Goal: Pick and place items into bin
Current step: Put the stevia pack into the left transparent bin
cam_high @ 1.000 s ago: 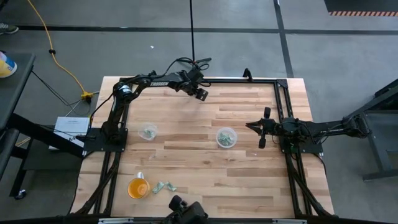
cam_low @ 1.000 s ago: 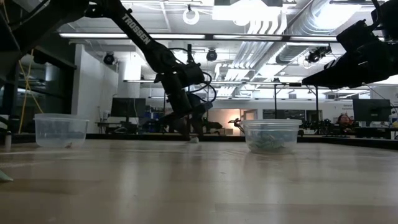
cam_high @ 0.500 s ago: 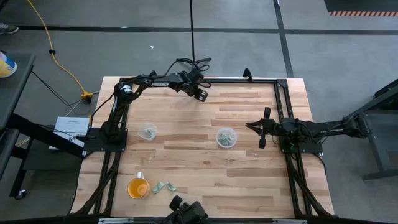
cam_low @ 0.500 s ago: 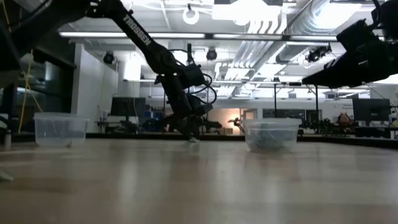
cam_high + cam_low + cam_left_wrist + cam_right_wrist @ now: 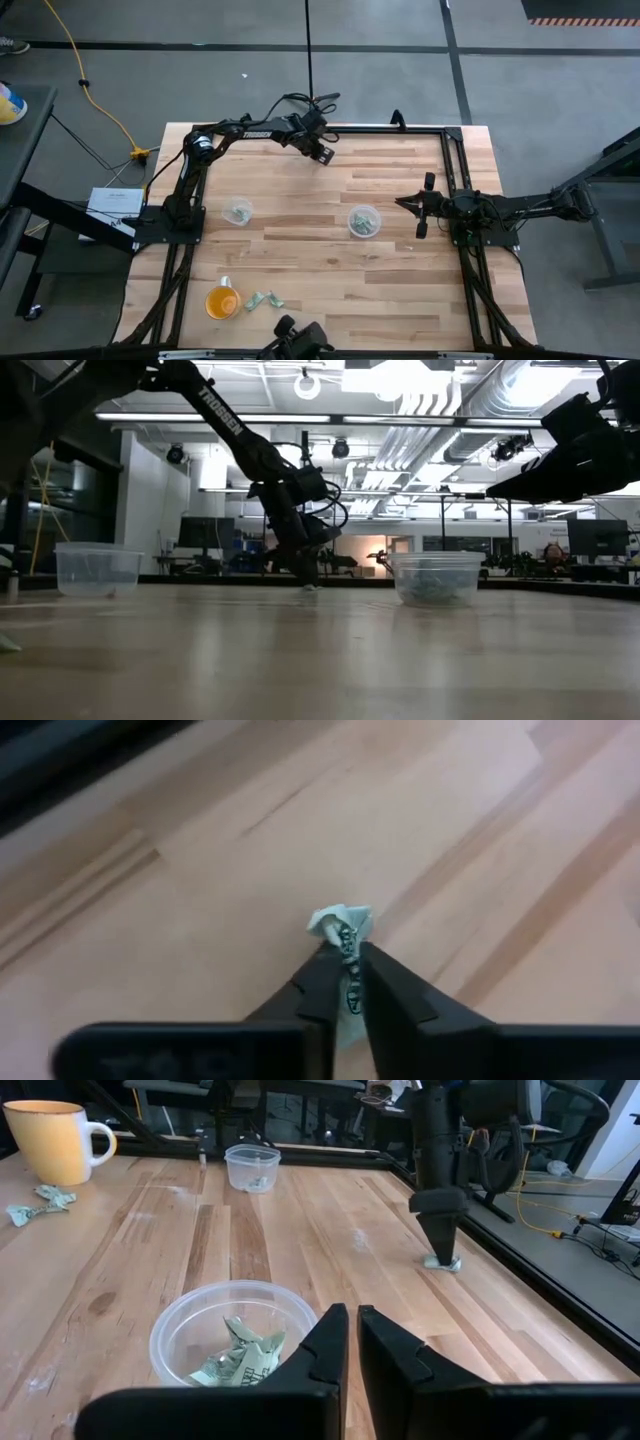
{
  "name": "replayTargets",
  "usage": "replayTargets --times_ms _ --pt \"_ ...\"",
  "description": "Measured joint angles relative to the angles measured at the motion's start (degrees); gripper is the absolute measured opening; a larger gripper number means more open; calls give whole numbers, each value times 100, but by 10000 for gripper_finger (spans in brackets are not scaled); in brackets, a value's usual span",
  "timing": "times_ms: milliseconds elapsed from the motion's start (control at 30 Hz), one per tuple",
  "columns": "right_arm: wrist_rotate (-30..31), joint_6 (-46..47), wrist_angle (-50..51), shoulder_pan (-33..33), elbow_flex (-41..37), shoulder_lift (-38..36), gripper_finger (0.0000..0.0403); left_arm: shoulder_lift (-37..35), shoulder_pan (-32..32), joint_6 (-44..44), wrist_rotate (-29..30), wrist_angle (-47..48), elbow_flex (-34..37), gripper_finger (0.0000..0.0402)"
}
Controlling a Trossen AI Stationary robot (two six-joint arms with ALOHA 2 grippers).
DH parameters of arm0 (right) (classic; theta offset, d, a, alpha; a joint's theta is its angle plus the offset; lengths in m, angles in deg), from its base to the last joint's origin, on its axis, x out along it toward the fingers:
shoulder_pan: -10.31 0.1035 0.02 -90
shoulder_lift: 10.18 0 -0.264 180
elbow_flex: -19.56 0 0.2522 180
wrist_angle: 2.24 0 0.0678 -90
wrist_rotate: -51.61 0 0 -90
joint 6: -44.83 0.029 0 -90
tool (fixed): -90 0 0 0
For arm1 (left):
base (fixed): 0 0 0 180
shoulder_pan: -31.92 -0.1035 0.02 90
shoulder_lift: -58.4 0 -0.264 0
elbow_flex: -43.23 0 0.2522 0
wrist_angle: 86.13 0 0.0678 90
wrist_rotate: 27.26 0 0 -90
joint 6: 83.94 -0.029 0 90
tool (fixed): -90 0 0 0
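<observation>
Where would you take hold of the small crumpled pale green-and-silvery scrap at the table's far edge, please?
Pinch the crumpled pale green-and-silvery scrap across its bunched middle, coming straight down from above: it lies low on the wooden table, so a side approach would likely only push it. The left tool already stands that way, fingers closed on it. The right tool waits beside the clear bin.

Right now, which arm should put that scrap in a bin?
Left. Its claw is already pinched on the scrap at the table's far edge; the right claw waits, holding nothing, beside a bin.
</observation>
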State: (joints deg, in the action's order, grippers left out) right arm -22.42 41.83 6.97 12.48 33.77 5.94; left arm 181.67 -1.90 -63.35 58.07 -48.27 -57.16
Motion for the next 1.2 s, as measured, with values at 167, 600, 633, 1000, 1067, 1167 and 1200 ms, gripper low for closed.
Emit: replayTargets --times_ms 167,600,633,1000,1067,1167,1200 --pt "2 0 2 2 0 0 17 -62 -32 -333 -525 22 -1 21" --pt "15 81 0 2 0 -2 20 -761 334 -955 -63 2329 -610 21" --pt "15 113 2 1 0 0 20 -837 423 -989 32 2611 -616 23" --pt "15 151 4 0 0 0 20 -1845 1752 295 1719 5434 -621 22" --pt "15 151 2 0 0 -2 20 -2012 1945 622 1733 5837 -621 22" --pt "15 151 4 2 0 -1 17 -2202 2231 1193 1916 6385 -602 22" --pt "15 153 4 2 0 -2 17 -2287 2314 1410 2050 6488 -539 22"
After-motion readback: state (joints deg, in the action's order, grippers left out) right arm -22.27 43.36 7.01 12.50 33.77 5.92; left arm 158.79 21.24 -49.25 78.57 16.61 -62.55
